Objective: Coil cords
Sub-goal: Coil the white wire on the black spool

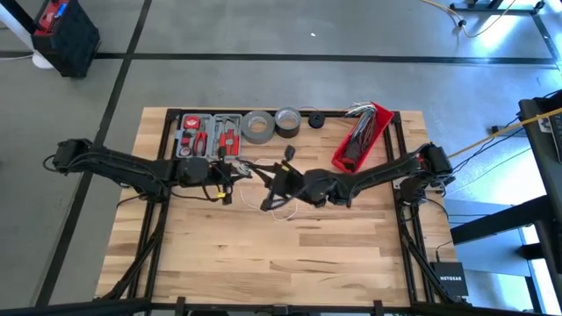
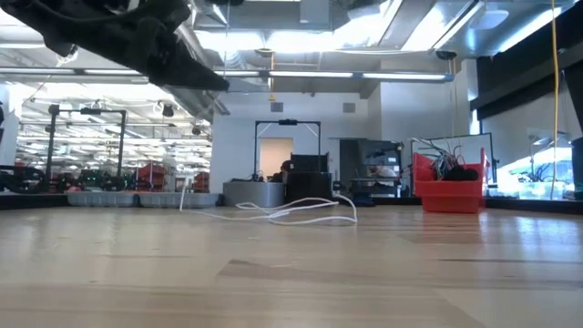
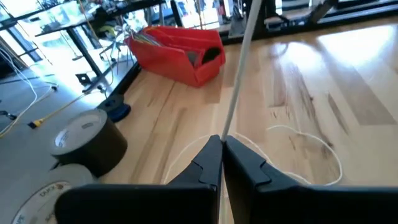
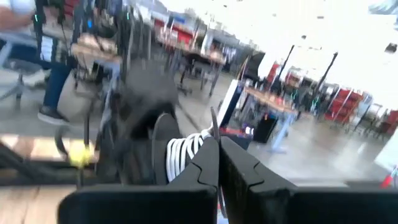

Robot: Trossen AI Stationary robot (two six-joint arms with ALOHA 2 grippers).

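The thin white cord (image 1: 277,207) lies in loose loops on the wooden table near its middle, also visible in the low view (image 2: 296,215). My left gripper (image 3: 222,144) reaches in from the table's left and is shut on the cord. My right gripper (image 4: 217,144) comes from the right, high above the table, and is shut facing the left one. In the right wrist view, white turns of cord (image 4: 182,154) sit wound close together at my right gripper's fingertips. My left gripper pinches the cord (image 3: 227,127) between its two fingertips. From there the cord runs away in a straight, taut line toward the right gripper, clear of the table. My right gripper is shut with a thin stretch of cord (image 4: 213,122) leaving its fingertips. The fingers point about level toward the table's left; the contact itself is hidden between them.
A red bin (image 1: 362,136) with wires stands at the far right. Two grey tape rolls (image 1: 259,125) (image 1: 287,120) and a grey tool tray (image 1: 209,133) line the far edge. The near half of the table (image 1: 290,254) is bare wood.
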